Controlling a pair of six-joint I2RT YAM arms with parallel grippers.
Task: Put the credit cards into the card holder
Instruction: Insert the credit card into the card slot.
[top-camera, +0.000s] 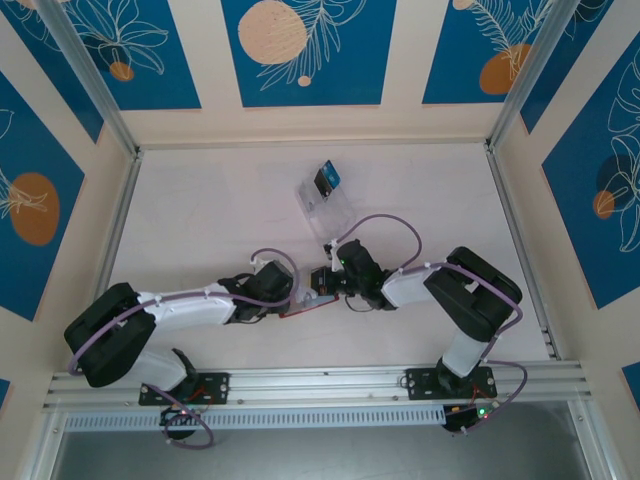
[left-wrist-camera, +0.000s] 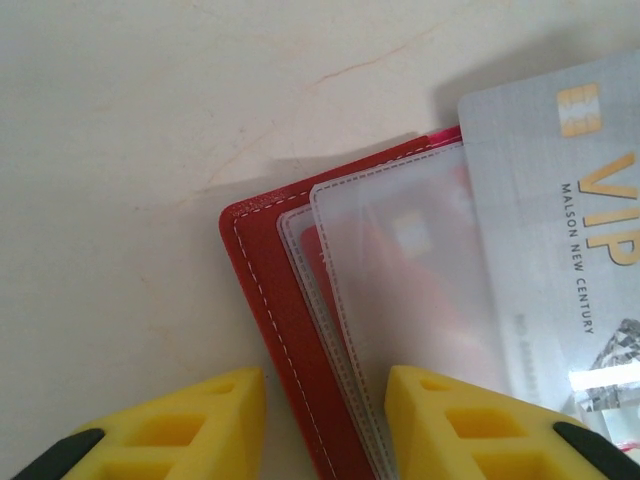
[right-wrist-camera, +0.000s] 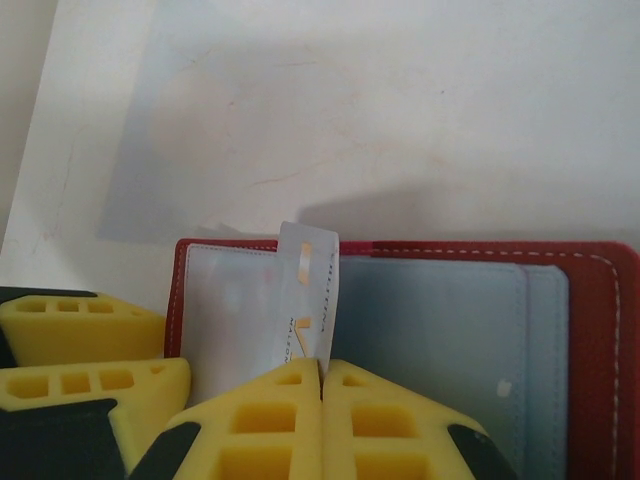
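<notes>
**Operator:** What is on your left?

**Me:** My left end effector (left-wrist-camera: 325, 425) sits low over the tabletop (left-wrist-camera: 140, 150), with its yellow fingers (left-wrist-camera: 215, 415) partly apart. The edge of the card holder (left-wrist-camera: 265, 290) runs into the gap between them. I can see its red cover with white stitching and the clear sleeves (left-wrist-camera: 400, 270) fanned over it. One finger overlaps the sleeves, but I cannot tell whether it presses on them or only hangs above.

**Operator:** Where does the card holder lie?

**Me:** It lies open and flat near the middle of the tabletop, between my two wrists. The grey lining (right-wrist-camera: 440, 330) faces up, with the red border around it.

**Operator:** And further right?

**Me:** A silver card (right-wrist-camera: 308, 280) with gold lettering stands on edge over the open holder. Its far end is at the holder's far edge, between the sleeve side and the grey pocket side. My right end effector (right-wrist-camera: 320, 375) is closed tight on the near end of that card, with the two yellow pads meeting around it.

**Operator:** Anything beyond?

**Me:** Farther back, well apart from the holder, a clear rack (top-camera: 328, 210) rests on the tabletop. Blue and black cards (top-camera: 326, 180) stand at its far end.
</notes>
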